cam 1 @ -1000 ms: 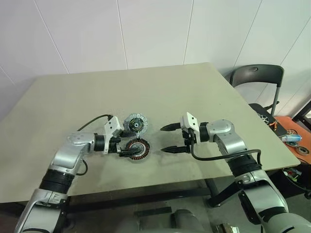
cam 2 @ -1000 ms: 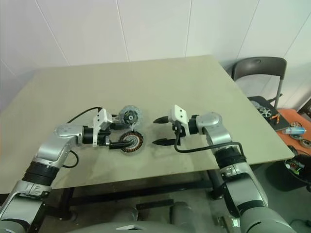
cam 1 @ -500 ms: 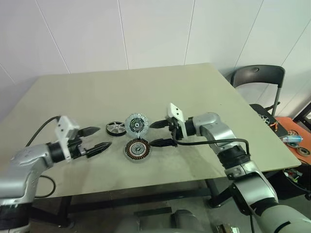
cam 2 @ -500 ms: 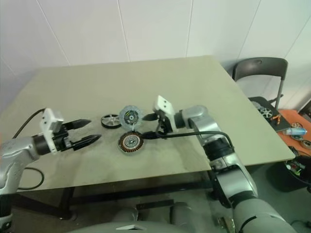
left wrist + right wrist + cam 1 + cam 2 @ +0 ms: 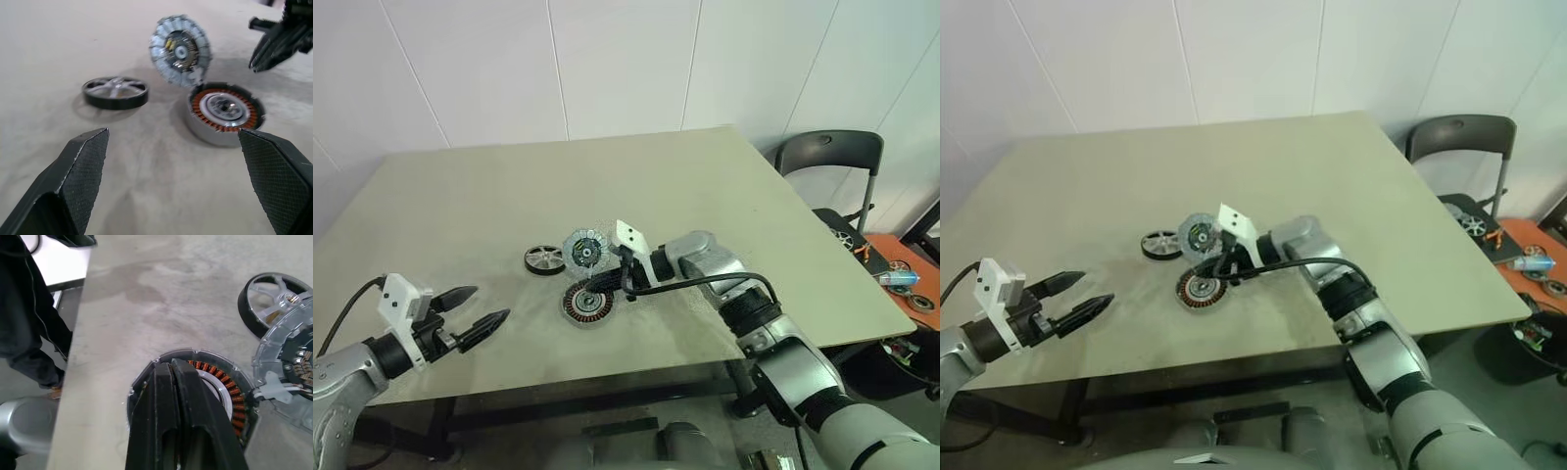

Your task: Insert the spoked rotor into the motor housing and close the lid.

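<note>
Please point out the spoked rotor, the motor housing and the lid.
spoked rotor (image 5: 115,92), left wrist view, on its silver spokes.
motor housing (image 5: 226,106), left wrist view, on its silver centre hub.
lid (image 5: 585,249), left eye view, on its inner face.

A grey-green table stands before a white panelled wall, a dark chair beside it.
</note>
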{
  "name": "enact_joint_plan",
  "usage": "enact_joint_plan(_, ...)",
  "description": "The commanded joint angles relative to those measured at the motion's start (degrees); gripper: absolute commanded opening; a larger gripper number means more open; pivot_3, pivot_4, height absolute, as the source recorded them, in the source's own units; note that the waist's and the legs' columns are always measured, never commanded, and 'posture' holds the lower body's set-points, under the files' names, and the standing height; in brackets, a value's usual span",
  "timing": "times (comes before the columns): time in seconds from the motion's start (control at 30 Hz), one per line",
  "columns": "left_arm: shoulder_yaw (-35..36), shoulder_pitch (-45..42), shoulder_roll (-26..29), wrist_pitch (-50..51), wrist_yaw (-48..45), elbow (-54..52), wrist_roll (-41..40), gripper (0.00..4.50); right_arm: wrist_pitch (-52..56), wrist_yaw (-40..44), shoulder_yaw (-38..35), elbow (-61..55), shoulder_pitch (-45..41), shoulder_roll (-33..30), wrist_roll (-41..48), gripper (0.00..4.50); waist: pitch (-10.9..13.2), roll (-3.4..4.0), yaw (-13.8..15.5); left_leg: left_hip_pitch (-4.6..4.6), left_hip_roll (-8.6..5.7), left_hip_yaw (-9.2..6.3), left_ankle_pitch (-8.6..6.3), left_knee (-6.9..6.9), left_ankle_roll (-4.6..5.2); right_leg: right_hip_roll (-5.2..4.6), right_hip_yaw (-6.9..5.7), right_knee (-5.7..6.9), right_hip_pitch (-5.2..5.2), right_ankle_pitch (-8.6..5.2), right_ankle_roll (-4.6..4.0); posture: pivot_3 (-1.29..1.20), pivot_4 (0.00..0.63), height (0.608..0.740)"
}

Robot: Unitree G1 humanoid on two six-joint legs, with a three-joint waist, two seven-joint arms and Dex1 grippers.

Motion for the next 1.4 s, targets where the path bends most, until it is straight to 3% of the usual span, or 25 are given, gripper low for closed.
enact_joint_plan(0.03,2.3,0.61,0.32,-1.04,0.39,-2.4,-1.14,4.5,-2.34,-1.1,-0.36,2.35,-2.84,1.52,-0.85,0.04,0.0,0.0,0.02,-0.01,0.0,0.0,0.0,0.0,0.0,0.0,0.0,-0.01,0.0,0.0,0.0,0.0,0.0,0.74)
enact_joint_plan(0.6,1.57,1.58,-0.62,-1.74,1.6,-3.11,-1.34,4.5,-8.62,-1.17,3.02,12.51,-1.31,1.9,-7.33,0.04,-0.01,0.01,-0.04,0.01,-0.01,0.03,0.0,-0.01,0.0,-0.01,0.01,-0.02,0.02,-0.02,-0.01,0.0,0.0,0.74)
enact_joint_plan(1.07,1.61,1.59,-1.01,-1.98,2.15,-3.07,-1.3,4.5,-2.83,0.32,-6.04,8.64,-4.67,5.16,1.01,0.04,0.01,0.03,-0.05,-0.01,0.0,-0.01,0.0,-0.05,0.0,0.02,0.01,-0.01,-0.03,-0.02,-0.02,0.0,0.0,0.74)
enact_joint_plan(1.4,1.25,2.15,-1.64,-2.22,2.83,-3.41,-1.29,4.5,-4.98,-1.05,-1.73,10.84,-2.43,5.31,-3.26,0.04,0.01,0.03,-0.05,-0.01,0.0,0.0,-0.01,-0.05,-0.01,0.0,0.01,-0.02,-0.02,-0.03,-0.02,0.0,0.0,0.74)
